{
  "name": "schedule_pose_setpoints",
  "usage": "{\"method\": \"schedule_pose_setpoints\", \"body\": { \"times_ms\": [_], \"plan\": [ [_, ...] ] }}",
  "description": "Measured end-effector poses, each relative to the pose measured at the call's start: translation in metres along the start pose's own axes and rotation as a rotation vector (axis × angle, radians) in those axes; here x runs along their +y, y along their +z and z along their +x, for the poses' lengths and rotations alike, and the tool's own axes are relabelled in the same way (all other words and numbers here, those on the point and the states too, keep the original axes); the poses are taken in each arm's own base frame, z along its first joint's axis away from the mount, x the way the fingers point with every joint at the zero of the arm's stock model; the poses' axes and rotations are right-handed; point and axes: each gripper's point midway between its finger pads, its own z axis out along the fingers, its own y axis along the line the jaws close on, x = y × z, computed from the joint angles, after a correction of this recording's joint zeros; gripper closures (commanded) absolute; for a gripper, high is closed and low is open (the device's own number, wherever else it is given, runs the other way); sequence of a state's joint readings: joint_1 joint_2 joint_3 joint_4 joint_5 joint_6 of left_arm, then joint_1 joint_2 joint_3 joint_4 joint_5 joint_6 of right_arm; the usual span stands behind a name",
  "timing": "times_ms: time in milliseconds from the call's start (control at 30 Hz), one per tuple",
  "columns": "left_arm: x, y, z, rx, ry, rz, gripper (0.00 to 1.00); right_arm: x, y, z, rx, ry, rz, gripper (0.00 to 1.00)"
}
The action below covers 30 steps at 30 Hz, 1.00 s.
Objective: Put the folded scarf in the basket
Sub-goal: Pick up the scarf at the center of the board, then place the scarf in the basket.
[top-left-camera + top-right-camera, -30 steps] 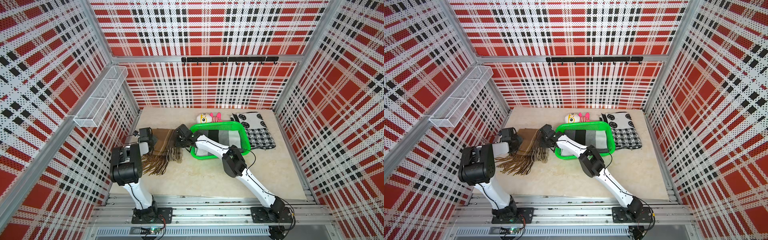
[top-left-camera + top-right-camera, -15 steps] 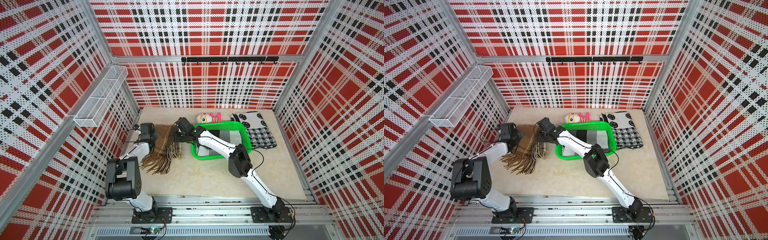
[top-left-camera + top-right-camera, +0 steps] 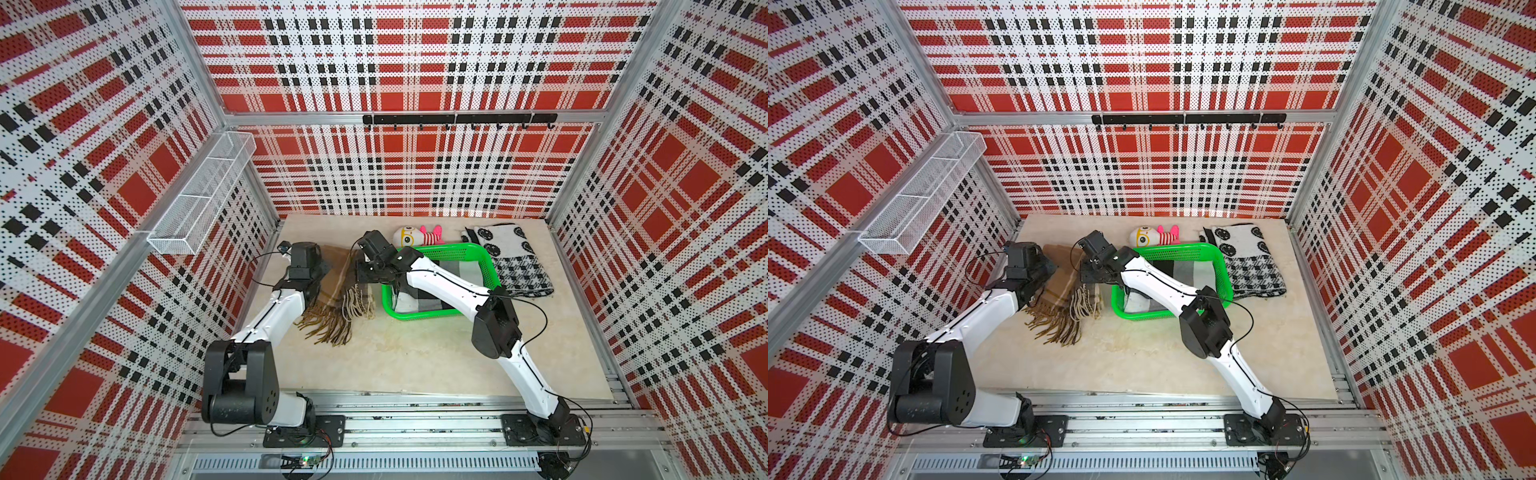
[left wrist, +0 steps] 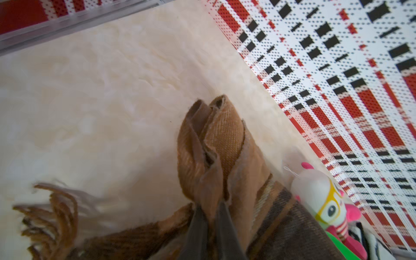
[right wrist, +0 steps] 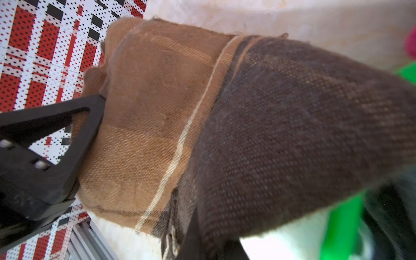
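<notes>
Scarf [image 3: 337,282]: held up just beside basket [image 3: 457,249], left fingers [image 4: 198,231] and right fingers [image 5: 190,245] each clamped on its folded edge. May catch hanging fringe [image 3: 332,326] on rim, or unfold, if carried low.

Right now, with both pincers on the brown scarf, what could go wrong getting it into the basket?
1. The fringe hangs down to the table, so it may snag on the rim of the basket in crossing.
2. The left pincer and right pincer pinch the scarf only at its edges; the fold could sag open.
3. A grey cloth already covers the basket floor, so the scarf might spill over.
</notes>
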State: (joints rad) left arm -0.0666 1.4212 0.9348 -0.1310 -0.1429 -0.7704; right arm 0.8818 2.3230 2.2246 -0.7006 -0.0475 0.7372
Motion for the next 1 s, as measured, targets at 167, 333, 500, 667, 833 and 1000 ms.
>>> {"method": "schedule_pose_setpoints", "body": {
  "times_ms": [167,333,500,667,833,1000],
  "plan": [
    [-0.048,-0.021,0.023,0.037,0.052,0.097,1.0,-0.022,-0.035,0.007,0.003,-0.018,0.059,1.0],
    [-0.093,-0.04,0.041,0.067,0.085,0.188,1.0,-0.051,-0.064,0.007,-0.003,-0.016,0.109,1.0],
    [-0.144,-0.058,0.041,0.071,0.085,0.289,1.0,-0.08,-0.092,-0.016,-0.05,0.0,0.147,1.0],
    [-0.197,-0.06,0.047,0.088,0.083,0.364,1.0,-0.113,-0.116,-0.044,-0.103,0.026,0.19,1.0],
    [-0.247,-0.06,0.067,0.125,0.094,0.437,1.0,-0.151,-0.14,-0.068,-0.139,0.066,0.241,1.0],
    [-0.291,-0.065,0.077,0.148,0.089,0.514,1.0,-0.184,-0.173,-0.103,-0.206,0.089,0.28,1.0]
  ]
}}
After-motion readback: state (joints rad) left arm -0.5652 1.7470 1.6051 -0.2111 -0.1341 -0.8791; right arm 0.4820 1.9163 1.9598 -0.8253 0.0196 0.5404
